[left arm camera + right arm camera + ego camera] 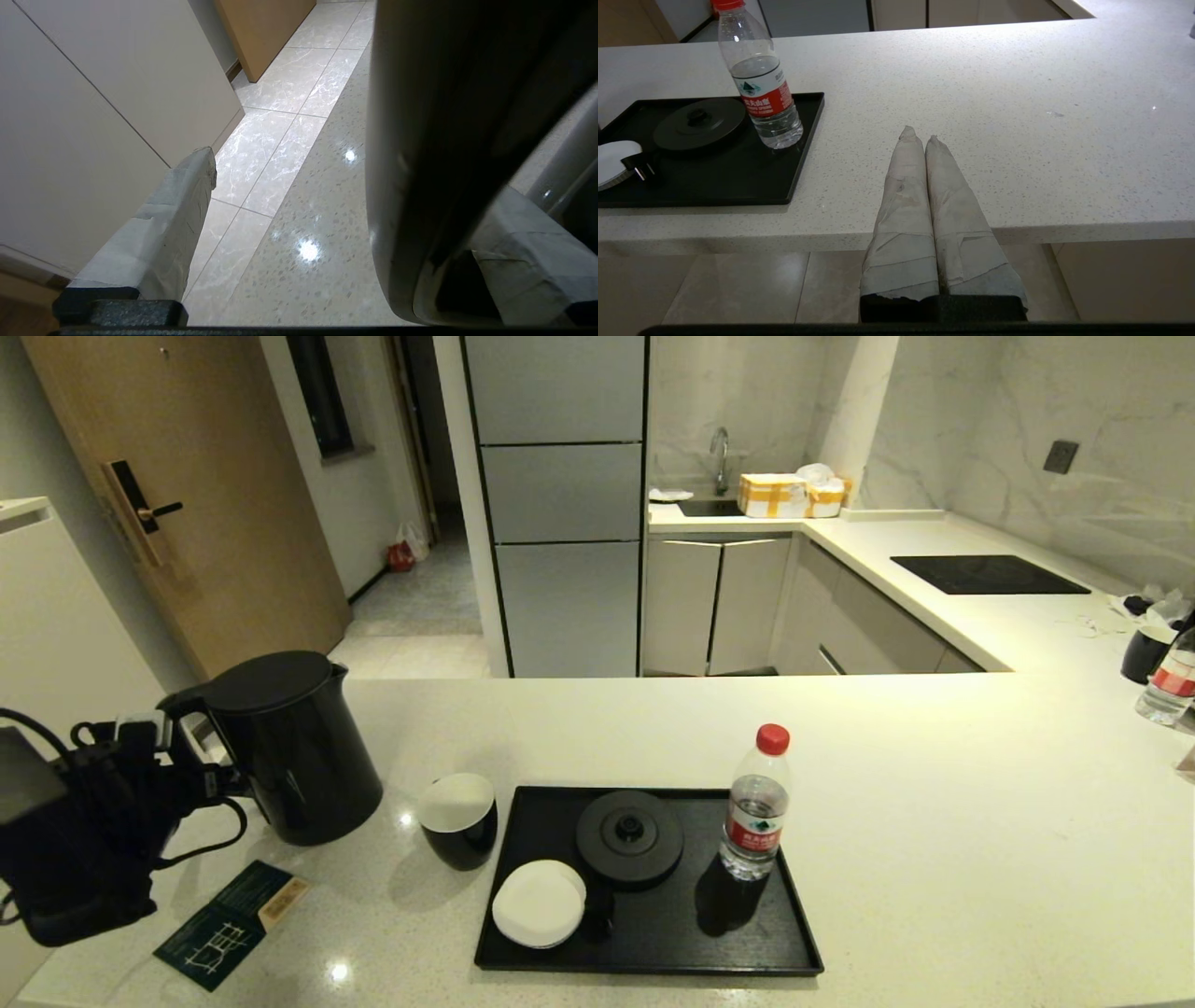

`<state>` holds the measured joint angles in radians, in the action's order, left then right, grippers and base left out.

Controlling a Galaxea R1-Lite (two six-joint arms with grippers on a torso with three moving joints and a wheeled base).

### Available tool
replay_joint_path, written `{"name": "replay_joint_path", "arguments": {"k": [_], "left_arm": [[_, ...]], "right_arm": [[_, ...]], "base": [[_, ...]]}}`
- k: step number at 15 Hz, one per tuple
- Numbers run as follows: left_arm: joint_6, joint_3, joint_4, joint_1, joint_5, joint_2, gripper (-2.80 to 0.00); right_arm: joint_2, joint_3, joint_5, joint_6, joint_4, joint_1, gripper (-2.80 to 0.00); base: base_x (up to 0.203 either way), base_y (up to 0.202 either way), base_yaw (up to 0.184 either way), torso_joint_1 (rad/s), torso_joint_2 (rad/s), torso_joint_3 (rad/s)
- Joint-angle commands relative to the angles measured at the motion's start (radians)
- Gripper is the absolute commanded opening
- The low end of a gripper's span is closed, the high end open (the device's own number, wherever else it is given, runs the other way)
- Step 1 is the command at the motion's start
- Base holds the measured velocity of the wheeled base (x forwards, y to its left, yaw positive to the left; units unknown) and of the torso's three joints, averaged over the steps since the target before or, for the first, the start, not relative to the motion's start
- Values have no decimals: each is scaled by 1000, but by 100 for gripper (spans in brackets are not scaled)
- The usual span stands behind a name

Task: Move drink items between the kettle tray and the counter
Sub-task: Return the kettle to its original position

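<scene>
Left gripper (pixel 191 756) spread wide around the handle of the kettle (pixel 289 747), which stands on the counter (pixel 934 821) left of the tray (pixel 747 952); seat the handle deep before squeezing, lift upright; right gripper (pixel 920 140) pressed closed, parked.

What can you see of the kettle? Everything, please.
The kettle is tall, glossy black, slightly tapered, with a flat closed lid and a loop handle on its left side. It stands upright on the counter, left of the small black cup and off the tray. The open left gripper straddles the handle; in the left wrist view one finger sits inside the loop. Contact cannot be confirmed.
</scene>
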<state>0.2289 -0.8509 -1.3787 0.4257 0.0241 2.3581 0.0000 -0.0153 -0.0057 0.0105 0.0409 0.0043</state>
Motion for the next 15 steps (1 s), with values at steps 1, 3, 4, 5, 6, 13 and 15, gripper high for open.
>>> {"name": "replay_joint_path", "arguments": {"k": [1, 3, 4, 5, 6, 13, 15], "left_arm": [[3, -14, -8, -4, 0, 9, 0], [3, -14, -8, -4, 0, 9, 0], [3, -14, -8, -4, 0, 9, 0], [3, -14, -8, -4, 0, 9, -280], [3, -15, -9, -6, 4, 12, -280], [4, 15, -33, -21, 7, 9, -280], [3, 30, -40, -28, 8, 9, -280]], "right_arm": [[2, 0, 0, 0, 1, 0, -280], [2, 0, 0, 0, 1, 0, -280], [2, 0, 0, 0, 1, 0, -280], [2, 0, 0, 0, 1, 0, -280], [2, 0, 0, 0, 1, 0, -280], [2, 0, 0, 0, 1, 0, -280], [2, 0, 0, 0, 1, 0, -280]], "base": [[0, 0, 0, 0, 0, 0], [0, 0, 0, 0, 0, 0], [0, 0, 0, 0, 0, 0], [0, 0, 0, 0, 0, 0], [0, 0, 0, 0, 0, 0], [0, 0, 0, 0, 0, 0], [0, 0, 0, 0, 0, 0]]}}
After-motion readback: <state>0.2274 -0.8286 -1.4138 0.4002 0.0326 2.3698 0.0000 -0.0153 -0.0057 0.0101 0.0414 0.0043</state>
